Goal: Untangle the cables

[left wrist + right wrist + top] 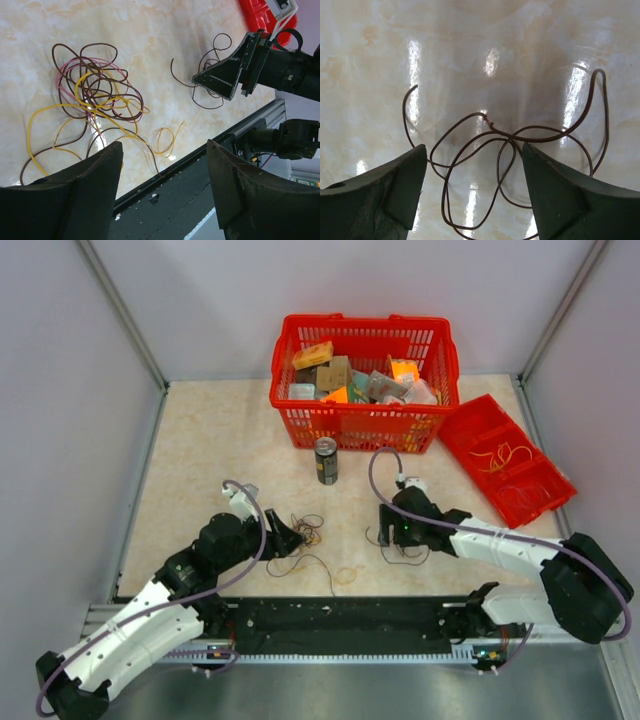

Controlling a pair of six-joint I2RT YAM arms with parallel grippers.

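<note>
A tangle of cables (303, 532), dark brown, yellow and pink, lies on the table (200, 460) just in front of my left gripper (290, 538). In the left wrist view the tangle (95, 95) sits beyond the open left gripper (164, 150), which holds nothing. A small yellow loop (167, 140) lies apart, near the table's edge. A separate dark brown cable (492, 127) curls on the table directly under my right gripper (474, 147). Its loops show between the open fingers, not pinched. The right gripper (385, 530) hangs low over this brown cable (402, 555).
A black drink can (326, 460) stands in front of a red basket (365, 425) full of packets. A red tray (505, 470) with yellow wire in it lies at the right. A black rail (340, 625) runs along the near edge.
</note>
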